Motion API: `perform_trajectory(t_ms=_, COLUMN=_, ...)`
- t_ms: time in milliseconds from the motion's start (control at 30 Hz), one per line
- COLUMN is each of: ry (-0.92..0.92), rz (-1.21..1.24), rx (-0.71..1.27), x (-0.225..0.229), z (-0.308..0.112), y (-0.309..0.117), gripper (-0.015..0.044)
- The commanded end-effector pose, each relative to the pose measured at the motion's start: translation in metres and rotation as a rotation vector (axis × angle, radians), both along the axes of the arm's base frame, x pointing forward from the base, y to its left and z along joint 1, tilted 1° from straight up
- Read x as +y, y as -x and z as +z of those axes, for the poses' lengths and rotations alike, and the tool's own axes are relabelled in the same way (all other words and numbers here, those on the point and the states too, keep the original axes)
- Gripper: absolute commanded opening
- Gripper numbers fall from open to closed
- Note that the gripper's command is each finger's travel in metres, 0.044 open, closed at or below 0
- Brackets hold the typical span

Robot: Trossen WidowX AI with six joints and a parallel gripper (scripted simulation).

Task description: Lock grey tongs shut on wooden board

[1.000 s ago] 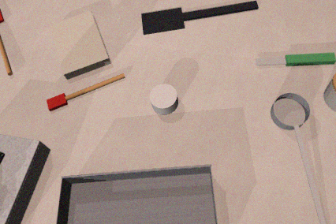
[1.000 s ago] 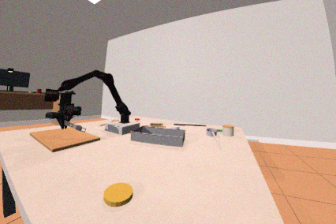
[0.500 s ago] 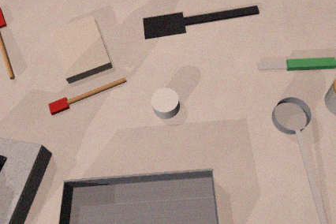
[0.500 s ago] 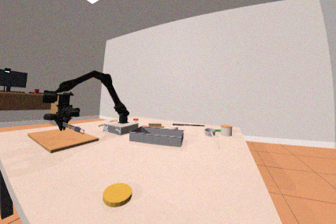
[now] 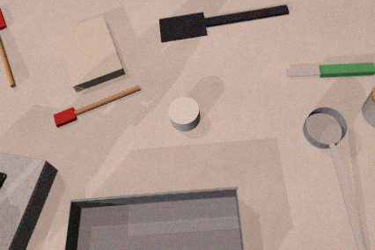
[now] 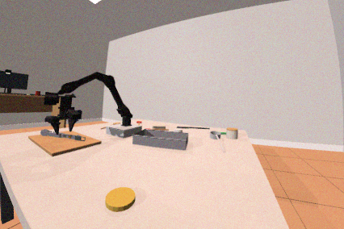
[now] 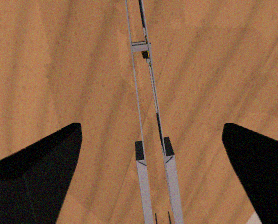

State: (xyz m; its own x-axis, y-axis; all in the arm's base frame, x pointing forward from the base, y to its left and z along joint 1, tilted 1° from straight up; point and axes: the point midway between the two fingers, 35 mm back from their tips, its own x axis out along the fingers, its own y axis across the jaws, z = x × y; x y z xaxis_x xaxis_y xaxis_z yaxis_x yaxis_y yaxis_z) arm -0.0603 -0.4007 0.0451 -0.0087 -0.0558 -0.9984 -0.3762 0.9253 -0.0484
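The grey tongs [image 6: 64,135] [image 7: 173,187] lie on the wooden board [image 6: 49,147] [image 7: 225,60]. In the wrist view their two arms run close together, nearly parallel, with a narrow gap and a small crosspiece near the top of the picture. Whether the lock inside the hinge holds cannot be seen. My gripper [image 6: 64,131] [image 7: 152,130] is open low over the board. Its fingers stand wide apart, one on each side of the tongs, with a visible gap to both arms. The roasting tin [image 5: 154,196] [image 6: 161,142] has no tongs across its visible part.
The tin stands to the right of the board in the exterior view, near the arm's base [image 6: 120,131]. A white cylinder [image 5: 184,113], black spatula [image 5: 182,27], green-handled tool [image 5: 347,69] and sieve-like ring [image 5: 306,136] lie beyond it. A yellow disc [image 6: 120,197] lies in front.
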Motion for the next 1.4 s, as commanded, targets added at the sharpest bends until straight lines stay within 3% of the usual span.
perform_trajectory(t_ms=0, ry=0.000, rz=0.000, rx=0.000, x=0.000, z=0.000, y=0.000, gripper=0.0440)
perform_trajectory(t_ms=167, ry=-0.001, rz=0.001, rx=-0.003, x=0.011, z=0.012, y=-0.025, gripper=0.0440)
perform_trajectory(t_ms=467, ry=-0.006, rz=0.004, rx=-0.014, x=0.091, z=0.056, y=-0.121, gripper=0.0440)
perform_trajectory(t_ms=733, ry=-0.006, rz=0.005, rx=-0.015, x=0.092, z=0.058, y=-0.123, gripper=0.0440)
perform_trajectory(t_ms=967, ry=0.005, rz=0.012, rx=-0.017, x=0.093, z=0.106, y=-0.119, gripper=0.0440)
perform_trajectory(t_ms=1367, ry=0.005, rz=0.012, rx=-0.017, x=0.094, z=0.107, y=-0.119, gripper=0.0440)
